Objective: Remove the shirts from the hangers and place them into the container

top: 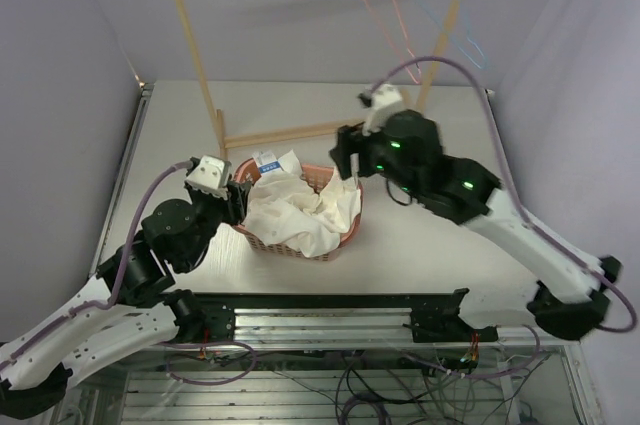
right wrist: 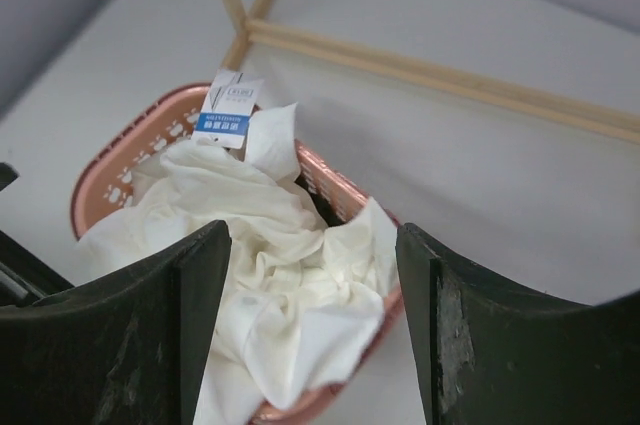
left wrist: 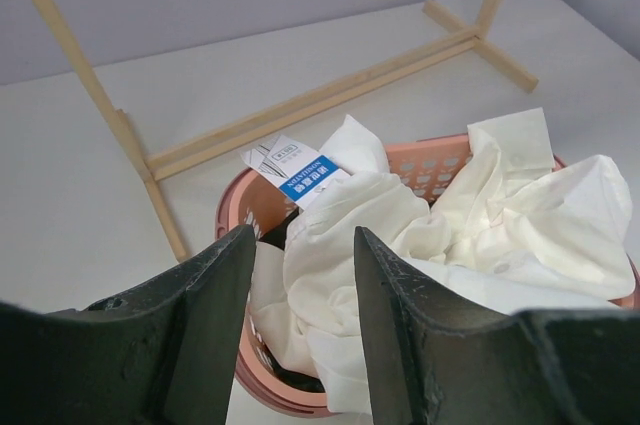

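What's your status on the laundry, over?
Left hand open, right hand open, both empty. Cream-white shirt heaped in salmon-pink perforated plastic basket, spilling over rim. Nothing in the way.

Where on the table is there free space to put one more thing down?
Bare table lies in front of the basket, toward the arm bases, and behind the wooden rack bar. Also bare: both basket sides, where the left gripper and right gripper hover well above the table.
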Controlling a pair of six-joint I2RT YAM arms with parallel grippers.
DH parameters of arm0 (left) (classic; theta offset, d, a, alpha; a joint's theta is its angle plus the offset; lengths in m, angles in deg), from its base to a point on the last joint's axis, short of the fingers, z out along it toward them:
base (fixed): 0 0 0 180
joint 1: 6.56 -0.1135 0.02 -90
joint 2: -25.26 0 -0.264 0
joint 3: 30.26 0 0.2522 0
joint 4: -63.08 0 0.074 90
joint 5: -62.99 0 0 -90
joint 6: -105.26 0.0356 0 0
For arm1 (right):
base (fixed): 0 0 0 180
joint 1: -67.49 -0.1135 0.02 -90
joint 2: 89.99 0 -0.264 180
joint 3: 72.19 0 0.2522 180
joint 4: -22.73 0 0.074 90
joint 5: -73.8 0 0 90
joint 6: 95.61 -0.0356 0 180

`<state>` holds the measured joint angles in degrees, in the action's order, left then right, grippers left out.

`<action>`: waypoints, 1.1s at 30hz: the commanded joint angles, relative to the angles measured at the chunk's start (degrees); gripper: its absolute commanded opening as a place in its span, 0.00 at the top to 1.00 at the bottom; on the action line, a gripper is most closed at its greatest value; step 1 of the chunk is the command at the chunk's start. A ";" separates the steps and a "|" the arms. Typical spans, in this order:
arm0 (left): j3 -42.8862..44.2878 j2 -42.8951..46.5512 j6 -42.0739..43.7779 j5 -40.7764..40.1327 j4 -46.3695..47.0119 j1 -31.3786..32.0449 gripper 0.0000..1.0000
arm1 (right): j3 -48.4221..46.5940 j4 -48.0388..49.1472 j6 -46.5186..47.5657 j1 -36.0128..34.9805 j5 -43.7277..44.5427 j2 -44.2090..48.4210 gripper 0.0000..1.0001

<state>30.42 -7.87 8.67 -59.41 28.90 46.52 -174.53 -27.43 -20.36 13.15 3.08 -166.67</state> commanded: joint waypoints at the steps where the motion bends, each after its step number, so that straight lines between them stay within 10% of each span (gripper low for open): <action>1: -0.39 1.49 -0.87 -2.52 0.13 -0.37 0.44 | 6.46 1.69 0.53 0.20 9.16 12.12 0.31; 12: 0.05 4.47 -1.09 -7.34 -0.88 -0.63 0.44 | 31.66 -4.29 -7.71 5.05 20.65 26.37 0.16; 33: 0.65 9.24 -6.20 -24.41 -6.39 -1.13 0.33 | 44.23 9.10 -10.83 50.46 -11.90 25.34 0.12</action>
<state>30.46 -0.70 3.77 -79.08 23.30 45.82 -131.36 -22.58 -28.03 61.01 -4.50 -142.78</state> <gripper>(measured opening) 0.659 0.880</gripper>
